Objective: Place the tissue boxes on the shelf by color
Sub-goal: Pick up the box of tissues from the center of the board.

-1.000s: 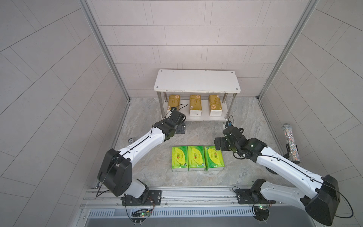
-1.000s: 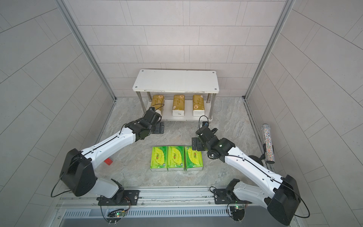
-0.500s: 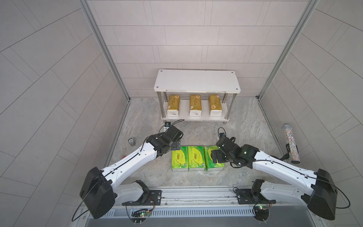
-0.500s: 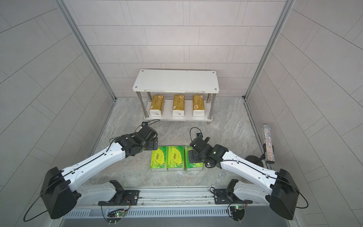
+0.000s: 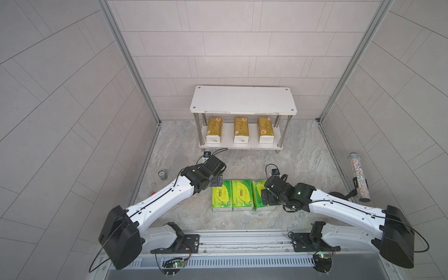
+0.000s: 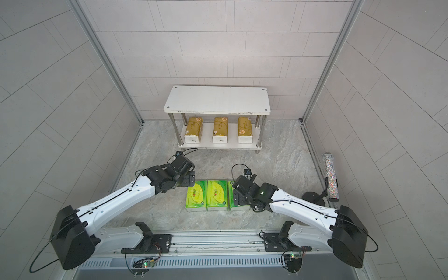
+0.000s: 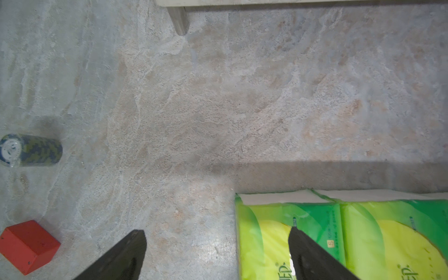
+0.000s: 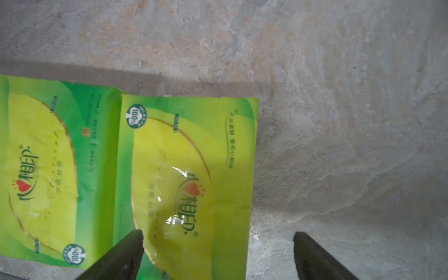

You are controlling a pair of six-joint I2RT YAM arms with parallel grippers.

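The shelf [image 5: 243, 100] stands at the back wall. Three gold-brown tissue boxes [image 5: 241, 128] lie side by side on its lower board, and its top board is bare. Three green-and-yellow tissue boxes [image 5: 242, 197] lie in a row on the floor nearer the front. My left gripper [image 5: 217, 180] is open and straddles the outer edge of the left green box [image 7: 266, 242], one finger over it and one over the floor. My right gripper [image 5: 265, 196] is open over the right green box [image 8: 194, 169] and straddles its outer edge the same way. Neither holds anything.
A glittery cylinder [image 5: 358, 177] on a black stand stands by the right wall. A small camouflage can [image 7: 31, 150] and a red block [image 7: 28, 246] sit on the floor at the left wall. The arms' base rail [image 5: 242, 236] runs along the front.
The left gripper has pulled back from the shelf's lower tier to the left green box. The right gripper has moved toward the front and down over the right green box. Both stayed open.
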